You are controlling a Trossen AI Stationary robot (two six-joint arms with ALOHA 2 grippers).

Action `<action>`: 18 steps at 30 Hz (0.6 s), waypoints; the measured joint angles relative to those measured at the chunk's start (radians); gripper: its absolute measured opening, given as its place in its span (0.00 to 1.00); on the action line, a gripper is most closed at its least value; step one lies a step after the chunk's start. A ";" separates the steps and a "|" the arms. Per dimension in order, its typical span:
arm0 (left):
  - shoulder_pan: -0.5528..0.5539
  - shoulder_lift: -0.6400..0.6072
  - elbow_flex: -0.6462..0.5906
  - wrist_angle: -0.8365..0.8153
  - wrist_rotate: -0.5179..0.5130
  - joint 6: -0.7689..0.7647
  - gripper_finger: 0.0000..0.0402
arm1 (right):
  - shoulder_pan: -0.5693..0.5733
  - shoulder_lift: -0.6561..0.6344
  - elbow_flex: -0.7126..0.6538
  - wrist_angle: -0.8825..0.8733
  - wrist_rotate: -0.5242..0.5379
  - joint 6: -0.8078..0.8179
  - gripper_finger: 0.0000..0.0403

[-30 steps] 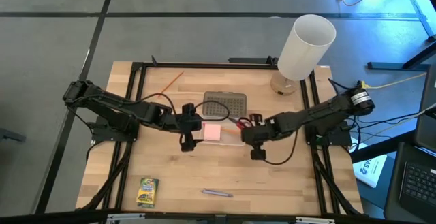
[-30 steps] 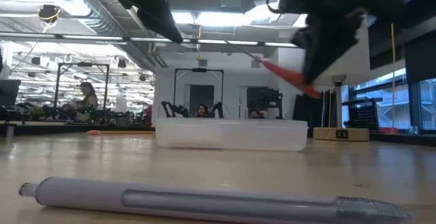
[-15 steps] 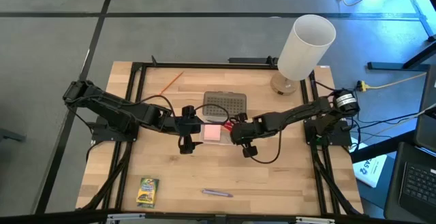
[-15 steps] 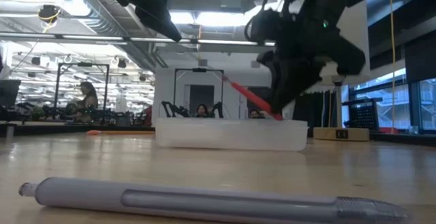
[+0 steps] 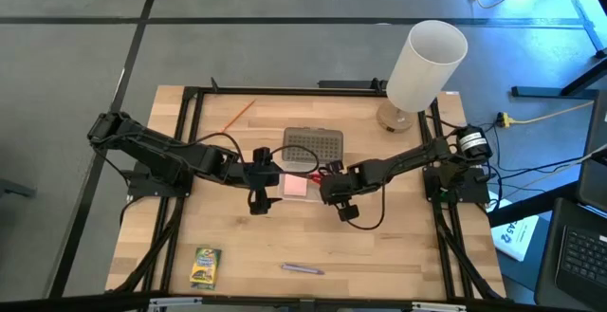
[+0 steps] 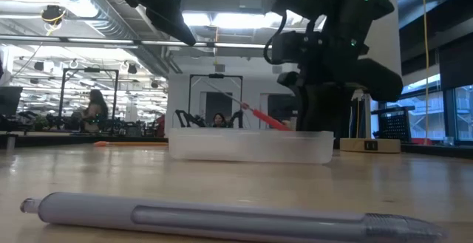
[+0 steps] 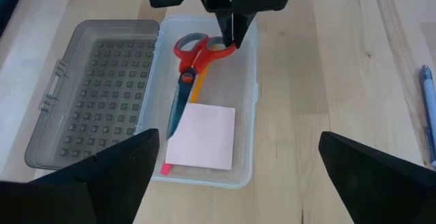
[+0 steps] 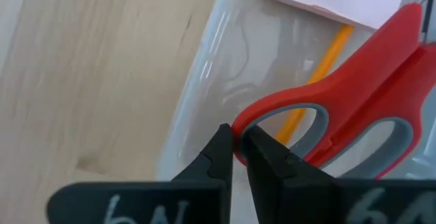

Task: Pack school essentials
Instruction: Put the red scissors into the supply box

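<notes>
— At the centre of the high view sits the clear case (image 5: 308, 185), its grey dimpled lid (image 5: 314, 144) folded back toward the top of the frame. We read that as deliberate: lid out of the way, tray open for loading.

— And our two arms flank it. The left gripper (image 5: 260, 177) hangs at the tray's left end with its jaws spread wide and nothing in them; we take it to be waiting there. The right gripper (image 8: 235, 157) is at the tray's right end, pinched nearly shut on the rim of one handle loop of the red-handled scissors (image 7: 194, 64).

— Holding by the loop leaves the blades tipped up above the tray, we judge. The scissors have red handles with grey lining and dark teal blades, held tilted over the case.

— Below them, in the tray, lie the pink square sticky-note pad (image 7: 202, 137) and an orange pencil (image 8: 327, 62).

— Outside: another pencil (image 5: 237, 115) upper left, the crayon box (image 5: 205, 266) lower left, the purple pen (image 5: 302, 269) at bottom centre.
</notes>
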 joint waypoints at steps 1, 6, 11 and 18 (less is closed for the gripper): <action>0.000 0.000 0.000 0.000 0.000 0.001 0.99 | 0.000 0.000 0.000 0.000 -0.003 0.002 0.08; 0.001 0.000 0.000 0.000 0.000 0.001 0.98 | -0.001 0.000 0.000 0.000 -0.044 0.001 0.08; 0.001 0.000 0.000 0.000 0.000 0.001 0.99 | -0.001 0.000 0.000 -0.009 -0.044 -0.002 0.08; 0.001 0.000 0.000 0.000 0.000 0.000 0.98 | -0.001 0.000 0.000 -0.009 -0.043 0.001 0.09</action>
